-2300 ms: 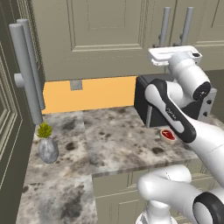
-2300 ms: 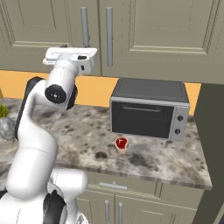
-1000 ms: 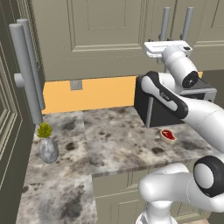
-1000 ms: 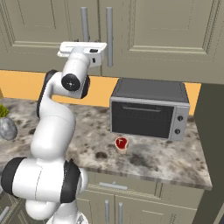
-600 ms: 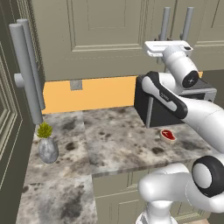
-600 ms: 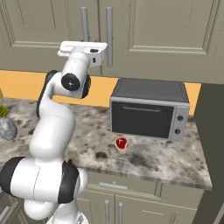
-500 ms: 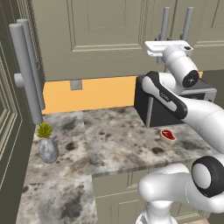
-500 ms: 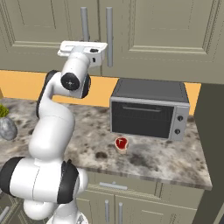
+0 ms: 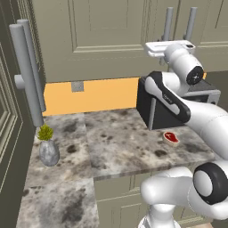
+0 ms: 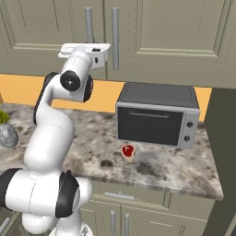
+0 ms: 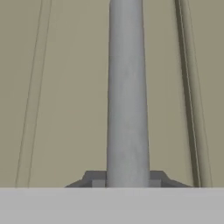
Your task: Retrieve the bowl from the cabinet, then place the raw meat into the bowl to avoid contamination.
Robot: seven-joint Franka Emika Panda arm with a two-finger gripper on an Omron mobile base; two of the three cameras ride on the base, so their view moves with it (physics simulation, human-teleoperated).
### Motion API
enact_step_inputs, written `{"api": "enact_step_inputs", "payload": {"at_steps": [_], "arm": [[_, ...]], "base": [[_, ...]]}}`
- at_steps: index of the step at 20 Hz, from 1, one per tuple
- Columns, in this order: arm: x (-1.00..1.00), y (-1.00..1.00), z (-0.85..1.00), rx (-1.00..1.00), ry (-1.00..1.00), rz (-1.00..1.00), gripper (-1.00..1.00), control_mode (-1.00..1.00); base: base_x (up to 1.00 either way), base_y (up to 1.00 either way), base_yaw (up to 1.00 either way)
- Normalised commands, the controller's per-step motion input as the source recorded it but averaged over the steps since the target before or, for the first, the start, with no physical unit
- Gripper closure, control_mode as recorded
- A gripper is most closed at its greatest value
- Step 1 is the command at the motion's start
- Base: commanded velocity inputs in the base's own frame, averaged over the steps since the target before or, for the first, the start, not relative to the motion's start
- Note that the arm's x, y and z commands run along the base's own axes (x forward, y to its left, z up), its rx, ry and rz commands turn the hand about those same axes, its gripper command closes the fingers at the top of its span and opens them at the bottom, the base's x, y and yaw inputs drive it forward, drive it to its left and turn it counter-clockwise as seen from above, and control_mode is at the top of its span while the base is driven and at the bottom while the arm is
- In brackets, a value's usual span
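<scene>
The cabinet (image 9: 107, 40) above the counter has both panelled doors closed, and the bowl is hidden. My gripper (image 11: 127, 179) is shut on the left door's grey bar handle (image 11: 126, 87), which runs straight up between the fingertips (image 11: 95, 178). In the base views the white hand (image 9: 169, 46) (image 10: 86, 49) presses against the lower end of that handle (image 10: 88, 23). The raw meat (image 9: 171, 137) (image 10: 127, 150), a small red steak, lies on the counter in front of the toaster oven, well below the hand.
A dark toaster oven (image 10: 156, 119) (image 9: 153, 109) stands on the marbled counter (image 9: 120, 142) under the cabinet. A small grey vase with a green plant (image 9: 48, 149) sits at the counter's left. Another tall bar handle (image 9: 27, 75) juts out at the far left.
The hand rose to the cabinet handle, then stayed put. Within the last second the fingers closed on the bar. Meat, oven and vase have not moved.
</scene>
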Motion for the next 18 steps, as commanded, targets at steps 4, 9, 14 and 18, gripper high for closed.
{"api": "enact_step_inputs", "payload": {"at_steps": [4,9,14,18], "arm": [[-0.1,0.35,0.0,-0.07,0.15,0.04,1.0,-1.0],[-0.27,0.14,0.0,-0.08,0.19,0.01,1.0,-1.0],[-0.51,0.0,0.0,-0.06,0.16,0.0,1.0,-1.0],[-0.67,0.0,0.0,-0.04,0.15,-0.01,1.0,-1.0]], "base": [[0.0,0.0,0.0],[0.0,0.0,0.0],[0.0,0.0,0.0],[0.0,0.0,0.0]]}}
